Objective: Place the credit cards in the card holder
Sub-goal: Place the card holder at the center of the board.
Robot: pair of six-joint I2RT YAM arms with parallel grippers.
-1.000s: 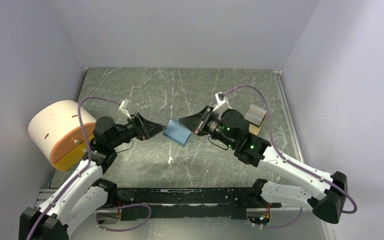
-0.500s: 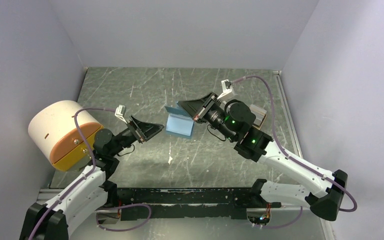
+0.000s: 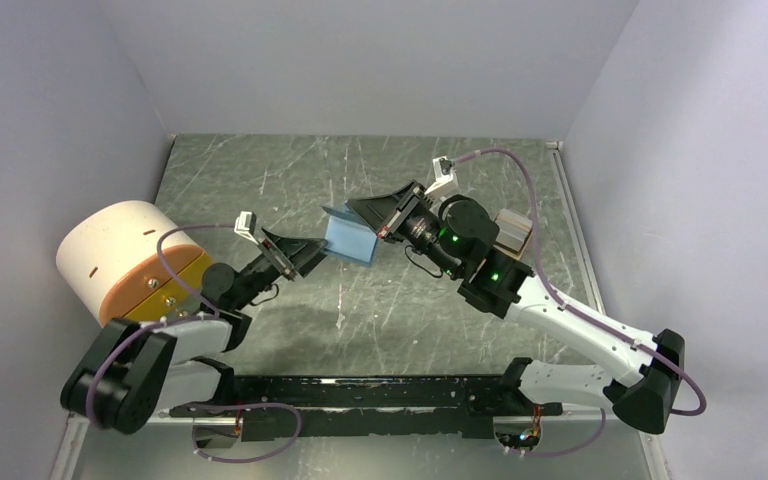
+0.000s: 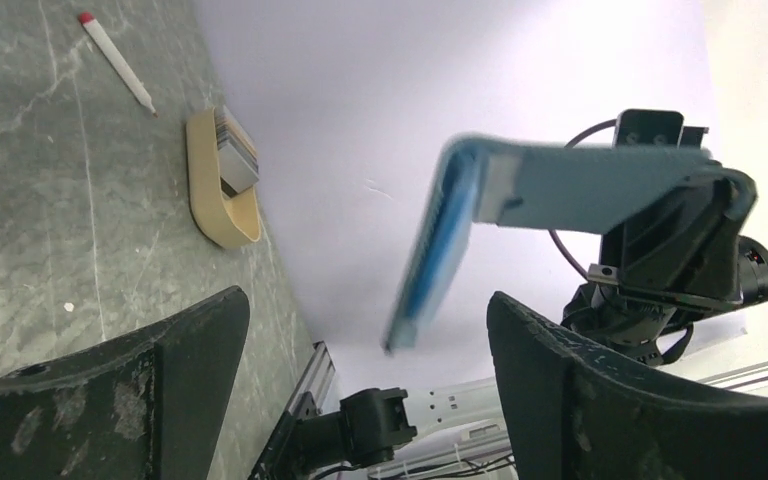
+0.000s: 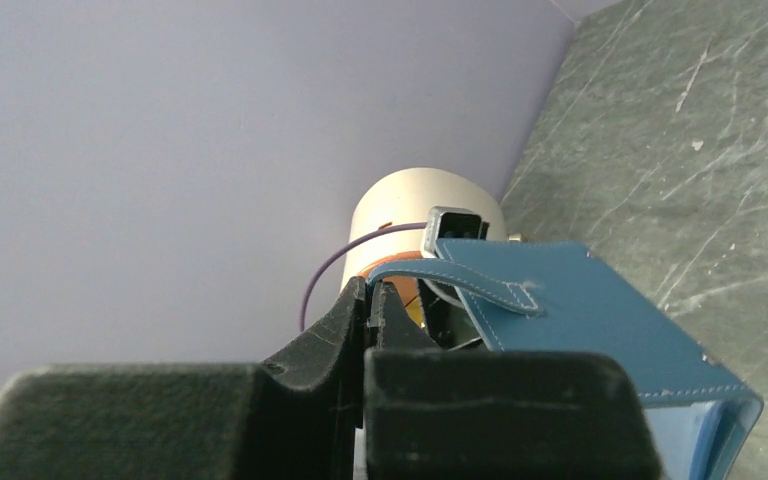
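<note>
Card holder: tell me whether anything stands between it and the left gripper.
Nothing visible does. The left gripper, jaws open, points at the card holder, which the right gripper holds up off the table. The left wrist view shows only open air between them.

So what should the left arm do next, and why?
Probably ease the left gripper forward and close on the hanging flap of the card holder. The right gripper pinches the holder in the air, half open, and the left jaws stand open beside the free flap; the cards sit in the tan tray.
</note>
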